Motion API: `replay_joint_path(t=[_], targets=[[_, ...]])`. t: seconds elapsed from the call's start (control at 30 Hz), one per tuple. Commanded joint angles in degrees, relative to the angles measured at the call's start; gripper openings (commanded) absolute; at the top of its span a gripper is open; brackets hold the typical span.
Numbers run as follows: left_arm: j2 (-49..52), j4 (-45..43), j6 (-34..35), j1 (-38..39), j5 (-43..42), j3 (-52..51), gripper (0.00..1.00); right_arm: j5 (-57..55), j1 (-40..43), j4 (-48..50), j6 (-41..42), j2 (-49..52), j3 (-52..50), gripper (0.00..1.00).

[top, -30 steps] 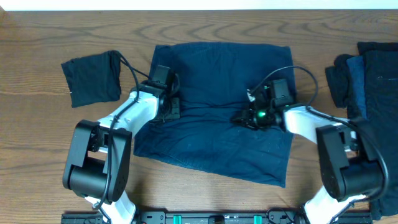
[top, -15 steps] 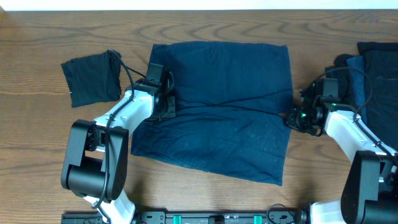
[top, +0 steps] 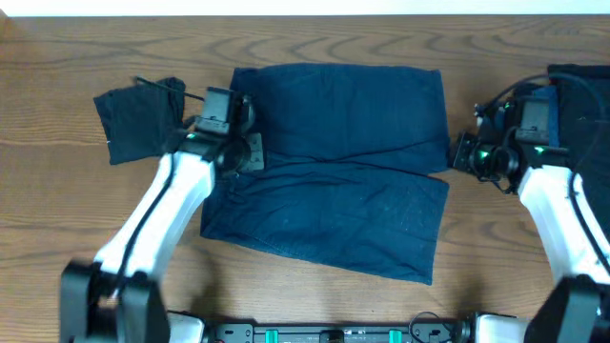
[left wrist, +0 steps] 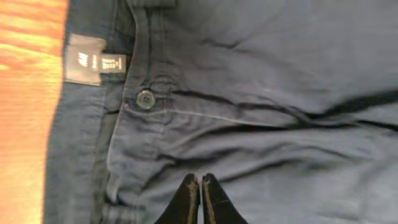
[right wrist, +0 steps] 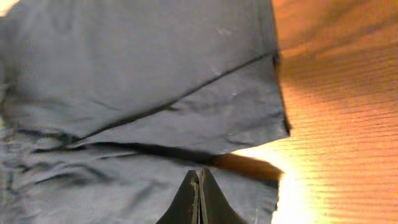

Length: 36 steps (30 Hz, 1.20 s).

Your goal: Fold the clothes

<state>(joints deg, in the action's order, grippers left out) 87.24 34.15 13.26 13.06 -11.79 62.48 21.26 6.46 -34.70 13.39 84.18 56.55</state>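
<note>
Tabletop (top: 57, 219): medium brown with a wavy wood-grain pattern; it reads orange in the wrist views.

Centre garment (top: 334, 162): plain dark navy blue, no print, with seams stitched in slightly lighter blue thread.
- Button (left wrist: 145, 98): greyish-tan, lighter than the cloth.
- Label (left wrist: 94, 65): grey with pale lettering.

Small garment (top: 138, 122): near-black, plain.

Garment stack (top: 581, 114): near-black pieces with one mid-navy layer between them, all unpatterned.

Left end effector (left wrist: 199, 196): black fingers.

Right end effector (right wrist: 199, 196): black fingers. A green light (top: 481, 152) glows on its body in the overhead view.

Left arm (top: 172, 200) and right arm (top: 551, 202): white shells, black joints.
</note>
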Motion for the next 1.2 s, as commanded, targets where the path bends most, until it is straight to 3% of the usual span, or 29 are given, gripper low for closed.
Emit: replay_joint_path(t=[0.0, 0.33, 0.63, 0.87, 1.03, 1.17], targets=[[-1.44, 4.85, -0.50, -0.24, -1.16, 0.48, 0.07, 0.87, 0.15, -1.36, -0.85, -0.11, -0.79, 0.01], [-1.29, 13.29, 0.81, -0.26, -1.05, -1.36, 0.07, -1.92, -0.61, 3.82, -3.08, 5.88, -11.30, 0.01], [-1.29, 18.03, 2.51, -0.26, 5.84, -1.40, 0.08, -9.75, -0.63, 13.05, -2.73, 14.38, -11.74, 0.01], [-1.29, 18.75, 2.51, -1.22, 6.34, -1.40, 0.08, -15.89, -0.26, 21.24, -2.75, 16.85, -11.65, 0.01], [-1.42, 18.82, 2.49, -2.25, 6.27, -1.36, 0.08, -10.08, -0.24, 20.63, -2.78, 15.37, -8.09, 0.13], [-3.28, 20.59, 2.49, -3.61, 5.95, -1.16, 0.08, -6.12, -0.26, 11.32, -2.73, 10.38, -1.36, 0.25]])
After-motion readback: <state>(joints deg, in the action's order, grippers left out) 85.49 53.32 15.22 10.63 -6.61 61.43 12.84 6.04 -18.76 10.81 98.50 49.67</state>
